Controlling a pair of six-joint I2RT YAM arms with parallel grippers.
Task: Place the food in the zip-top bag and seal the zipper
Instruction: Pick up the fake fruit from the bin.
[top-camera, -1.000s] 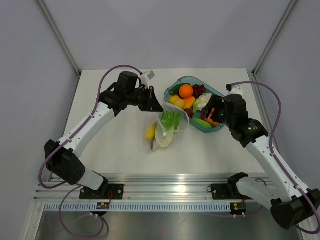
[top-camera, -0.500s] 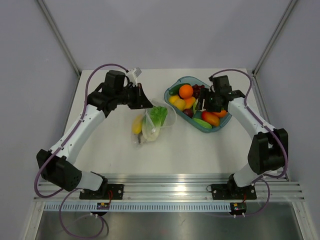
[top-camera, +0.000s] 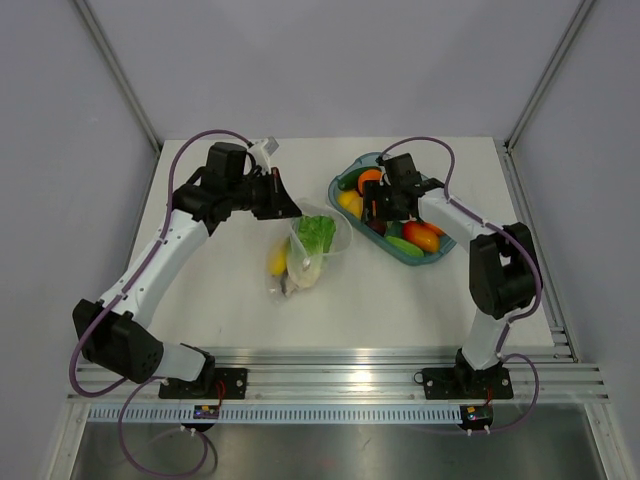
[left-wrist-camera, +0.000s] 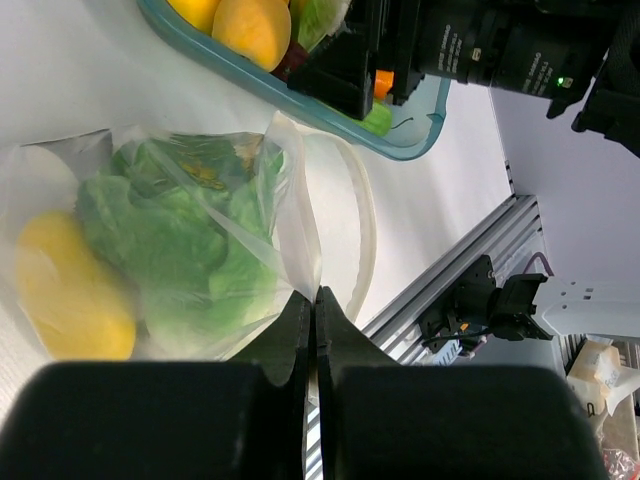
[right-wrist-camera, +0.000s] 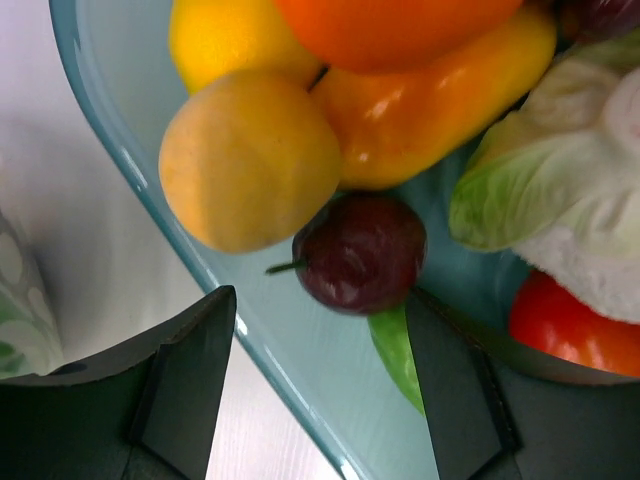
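Zip-top bag: lies near the table's middle, a little toward the left edge. Mouth stands open, and the zipper curves round it as a pale loop. Inside are green lettuce and a yellow lemon.

Left gripper: jaws pressed together, pinching the bag's film at the mouth edge.

Teal tray: toward the far right corner, apart from the bag, heaped with toy produce.

Right gripper: jaws spread wide and holding nothing. It hangs over the tray's left rim, with a dark red fruit between the fingers' line.
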